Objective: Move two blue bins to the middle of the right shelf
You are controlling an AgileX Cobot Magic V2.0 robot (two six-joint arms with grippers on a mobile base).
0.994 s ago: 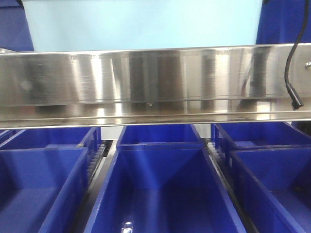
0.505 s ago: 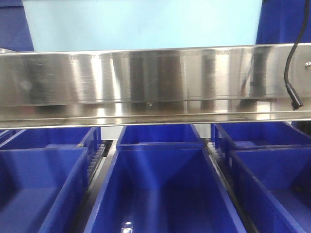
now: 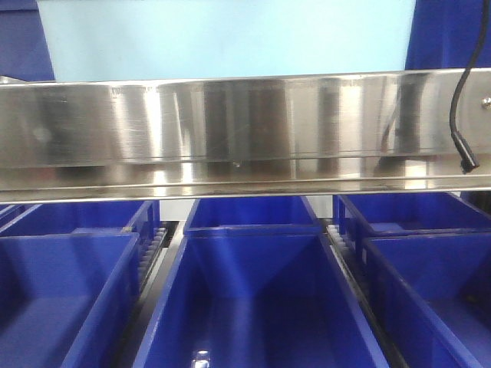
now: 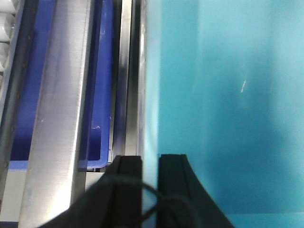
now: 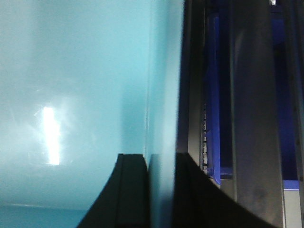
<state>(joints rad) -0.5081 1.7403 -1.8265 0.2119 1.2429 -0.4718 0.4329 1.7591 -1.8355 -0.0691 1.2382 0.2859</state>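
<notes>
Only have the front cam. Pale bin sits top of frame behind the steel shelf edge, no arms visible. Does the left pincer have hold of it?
Observer: Yes. The left wrist view shows the left pincer straddling a side wall of the pale blue bin, one finger inside and one outside.
Operator: Right side?
Observer: Same there. The right pincer is clamped over the bin's other side wall, a finger on each face.
Operator: What's next to the left wall, outside?
Observer: The steel rails run close alongside it, with a royal-blue bin showing between them.
</notes>
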